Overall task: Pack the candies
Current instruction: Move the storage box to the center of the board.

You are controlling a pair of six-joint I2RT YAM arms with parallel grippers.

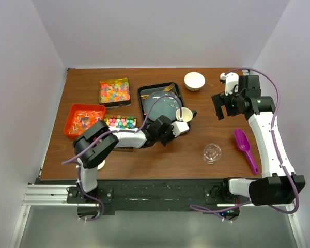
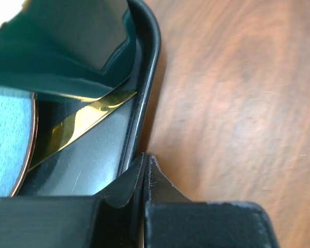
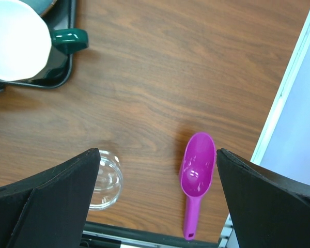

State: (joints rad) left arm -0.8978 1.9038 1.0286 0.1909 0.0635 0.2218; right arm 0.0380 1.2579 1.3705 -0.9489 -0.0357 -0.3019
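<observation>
The candies lie in three containers at the left in the top view: orange-red-yellow gummies in a square tin (image 1: 115, 92), clear-wrapped pieces in an orange tray (image 1: 84, 120), and pastel lumps in a low box (image 1: 120, 122). My left gripper (image 1: 178, 128) is shut and empty, with its tips (image 2: 144, 157) right against the rim of the black tray (image 2: 144, 77). My right gripper (image 1: 219, 108) is open and empty, held high above the table, with the purple scoop (image 3: 199, 175) and the clear jar (image 3: 104, 180) showing between its fingers.
The black tray (image 1: 174, 85) holds a teal plate (image 1: 160, 106) and a green mug with a white inside (image 1: 183, 114). A white bowl (image 1: 194, 81) stands at the back. The jar (image 1: 212, 153) and the scoop (image 1: 245, 147) lie front right.
</observation>
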